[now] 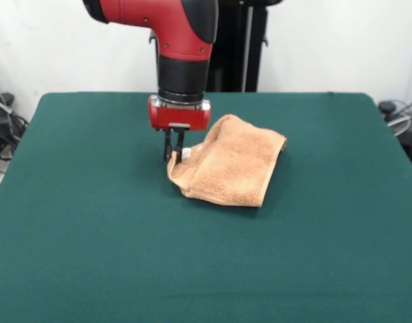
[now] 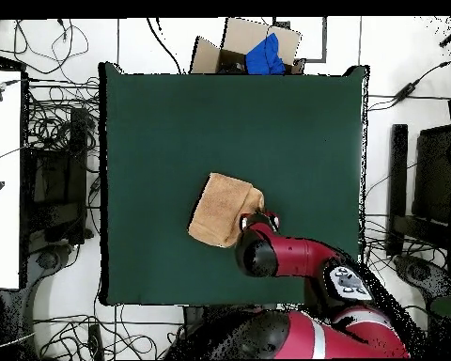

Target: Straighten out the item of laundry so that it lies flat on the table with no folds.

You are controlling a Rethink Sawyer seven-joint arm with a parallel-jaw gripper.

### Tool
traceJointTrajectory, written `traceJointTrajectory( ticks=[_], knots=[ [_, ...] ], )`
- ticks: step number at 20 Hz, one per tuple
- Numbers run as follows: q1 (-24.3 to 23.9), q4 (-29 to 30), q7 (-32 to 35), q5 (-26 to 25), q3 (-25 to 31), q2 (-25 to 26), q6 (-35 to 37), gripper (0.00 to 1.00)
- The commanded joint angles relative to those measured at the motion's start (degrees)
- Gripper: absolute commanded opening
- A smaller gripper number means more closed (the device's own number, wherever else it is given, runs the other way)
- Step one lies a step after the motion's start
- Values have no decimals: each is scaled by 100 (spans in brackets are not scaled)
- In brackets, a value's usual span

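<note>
Towel lies folded near mid-bench. Pincer, narrow, pinches its tagged corner: the grasp step seems in hand. Next, that corner likely needs drawing outward to unfold.

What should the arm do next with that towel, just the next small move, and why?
Probably lift a little and draw that corner outward, away from the rest of the cloth. The gripper stands at the towel's corner by the white tag, seemingly pinching it, and the towel lies folded over itself on the table, so pulling the corner should open the fold.
</note>
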Motion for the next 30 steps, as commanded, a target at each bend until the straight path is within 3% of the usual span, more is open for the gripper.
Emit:
traceJointTrajectory(
  ticks=[1, 4, 10, 15, 21, 30],
  knots=[
    [-68, 354, 606, -258, 6, -439, 332, 0],
    [-136, 540, 582, -250, 78, -656, 494, 0],
    [-361, 1180, 470, -123, 282, -1607, 1103, 0],
    [-523, 1294, 375, -143, 412, -1835, 1308, 0],
    [-746, 1704, 252, -79, 580, -2527, 1760, 0],
    [-704, 1808, 316, -76, 566, -2715, 1939, 0]
  ],
)
